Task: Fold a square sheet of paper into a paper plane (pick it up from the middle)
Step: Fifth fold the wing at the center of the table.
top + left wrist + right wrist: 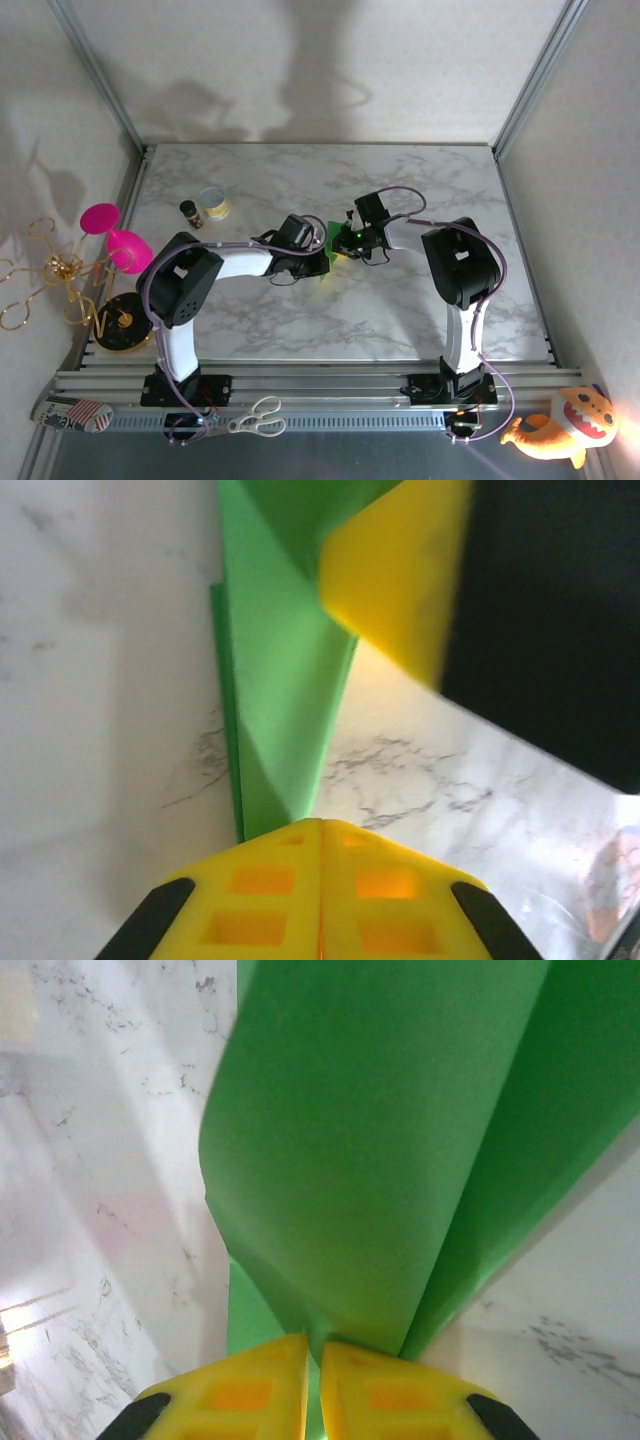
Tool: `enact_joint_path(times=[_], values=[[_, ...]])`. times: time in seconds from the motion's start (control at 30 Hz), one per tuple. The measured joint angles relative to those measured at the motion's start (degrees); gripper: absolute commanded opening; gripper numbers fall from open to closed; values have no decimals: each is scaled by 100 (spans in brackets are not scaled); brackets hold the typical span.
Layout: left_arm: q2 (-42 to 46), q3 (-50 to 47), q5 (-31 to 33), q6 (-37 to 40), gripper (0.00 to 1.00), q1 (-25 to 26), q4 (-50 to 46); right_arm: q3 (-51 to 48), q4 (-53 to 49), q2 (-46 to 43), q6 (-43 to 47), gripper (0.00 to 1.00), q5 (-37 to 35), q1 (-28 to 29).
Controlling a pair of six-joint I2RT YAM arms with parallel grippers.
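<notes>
Right end effector [312,1352] pinches paper plane [380,1140].

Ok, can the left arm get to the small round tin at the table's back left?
Probably not yet: the path looks free, with a small dark bottle beside the tin, but the left gripper is shut on the folded bright-green paper sheet and would have to let go.
</notes>
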State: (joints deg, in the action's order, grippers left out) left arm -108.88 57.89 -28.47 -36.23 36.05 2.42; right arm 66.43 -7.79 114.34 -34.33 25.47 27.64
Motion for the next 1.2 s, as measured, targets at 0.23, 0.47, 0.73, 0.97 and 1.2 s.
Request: enact_joint_path(times=[0.23, 0.47, 0.73, 0.97, 1.2], values=[[-33, 22, 313, 199, 1, 186, -120, 7, 0, 9, 0, 16, 0, 0], [98, 13, 723, 422, 1, 376, -361, 37, -44, 26, 0, 16, 0, 0], [487, -177, 798, 546, 2, 540, -1062, 44, -57, 26, -2, 16, -2, 0], [966, -149, 861, 452, 4, 470, -1355, 44, -57, 26, -2, 16, -2, 0], [892, 129, 1075, 81, 1, 404, -678, 44, -55, 26, -33, 16, -2, 0]])
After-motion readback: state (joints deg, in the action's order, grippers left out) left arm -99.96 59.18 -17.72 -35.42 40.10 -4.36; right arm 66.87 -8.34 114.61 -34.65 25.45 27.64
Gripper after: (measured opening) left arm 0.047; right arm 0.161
